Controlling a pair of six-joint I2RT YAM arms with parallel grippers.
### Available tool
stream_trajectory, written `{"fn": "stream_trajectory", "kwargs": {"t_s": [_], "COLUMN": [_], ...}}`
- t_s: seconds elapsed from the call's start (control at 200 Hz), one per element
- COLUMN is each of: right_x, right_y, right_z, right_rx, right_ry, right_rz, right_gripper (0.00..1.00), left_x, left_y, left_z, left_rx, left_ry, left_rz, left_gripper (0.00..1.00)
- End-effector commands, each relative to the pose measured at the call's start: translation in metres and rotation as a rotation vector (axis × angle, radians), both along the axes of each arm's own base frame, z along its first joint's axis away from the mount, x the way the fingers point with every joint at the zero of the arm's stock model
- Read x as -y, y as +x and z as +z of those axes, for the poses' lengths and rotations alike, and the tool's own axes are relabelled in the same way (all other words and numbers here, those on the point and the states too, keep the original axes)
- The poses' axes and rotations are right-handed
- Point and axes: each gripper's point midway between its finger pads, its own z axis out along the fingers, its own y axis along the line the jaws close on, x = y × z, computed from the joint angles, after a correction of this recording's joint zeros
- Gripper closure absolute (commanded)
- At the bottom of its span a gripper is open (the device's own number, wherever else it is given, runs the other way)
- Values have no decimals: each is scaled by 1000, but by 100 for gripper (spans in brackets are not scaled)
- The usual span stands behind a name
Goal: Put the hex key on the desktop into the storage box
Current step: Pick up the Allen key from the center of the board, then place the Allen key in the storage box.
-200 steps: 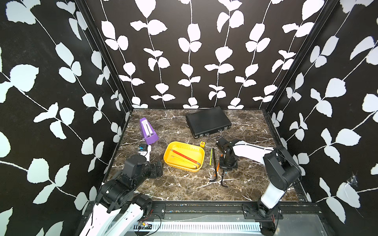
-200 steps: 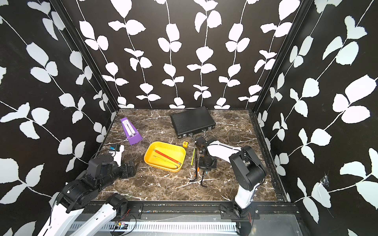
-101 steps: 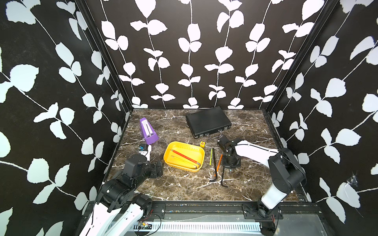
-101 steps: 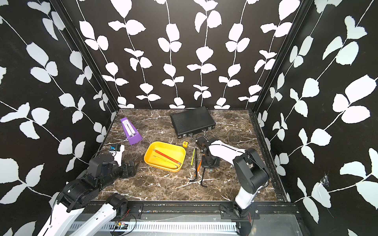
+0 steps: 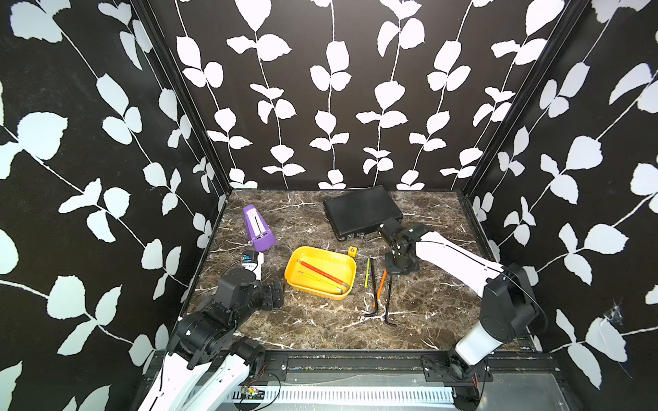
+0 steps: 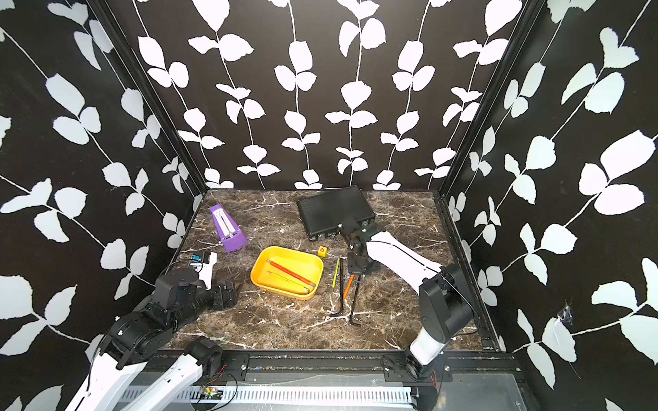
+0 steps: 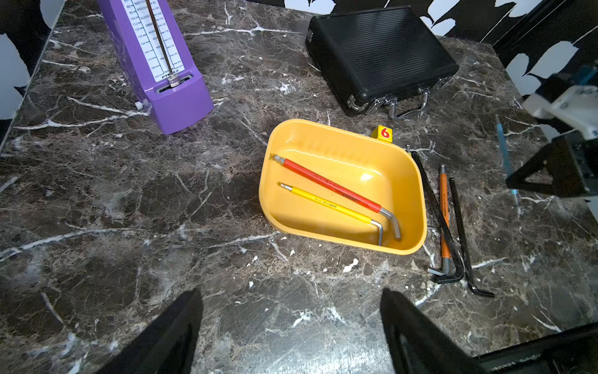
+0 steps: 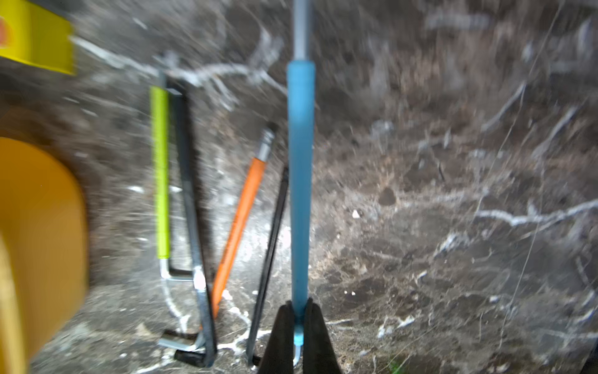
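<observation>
Pinching the blue hex key between closed jaws, your right gripper holds it over the desktop, just beside the orange hex key and apart from the yellow storage box; your left gripper gapes wide, empty.

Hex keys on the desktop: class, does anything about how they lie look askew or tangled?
Yes. Beside the storage box, the lime-sleeved key, a long black key and the orange-sleeved key overlap at their bent ends rather than lying apart, so lifting one may drag another. The right gripper is shut on a blue-sleeved key.
</observation>
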Motion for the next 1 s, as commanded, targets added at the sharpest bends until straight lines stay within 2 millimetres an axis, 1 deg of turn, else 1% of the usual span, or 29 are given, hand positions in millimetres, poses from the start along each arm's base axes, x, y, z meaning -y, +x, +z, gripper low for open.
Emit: {"fn": "stream_trajectory", "kwargs": {"t_s": [0.0, 0.09, 0.225, 0.285, 0.415, 0.515, 0.64, 0.795, 0.875, 0.99], "right_x": [-24, -56, -112, -137, -184, -211, -230, -243, -244, -241], "right_y": [15, 25, 30, 29, 23, 17, 12, 7, 4, -3], "right_z": [19, 31, 41, 43, 44, 35, 15, -11, -23, -37], "right_rx": [40, 84, 109, 122, 140, 133, 98, 69, 51, 19], "right_ry": [13, 53, 109, 118, 136, 133, 109, 94, 59, 1], "right_rz": [146, 267, 460, 547, 708, 799, 856, 877, 895, 926], "right_gripper": [100, 100, 100, 100, 100, 100, 100, 100, 100, 100], "left_x": [3, 3, 2, 2, 2, 2, 3, 3, 3, 3], "left_y": [2, 2, 2, 2, 2, 2, 2, 2, 1, 1], "left_z": [0, 0, 0, 0, 0, 0, 0, 1, 0, 0], "left_rx": [6, 9, 9, 11, 12, 10, 9, 11, 11, 13], "left_ry": [-4, -6, -4, -5, -5, -6, -8, -8, -8, -8], "left_rz": [-9, -10, -6, -6, -5, -7, -11, -11, -11, -11], "left_gripper": [13, 13, 13, 13, 13, 13, 13, 13, 13, 13]}}
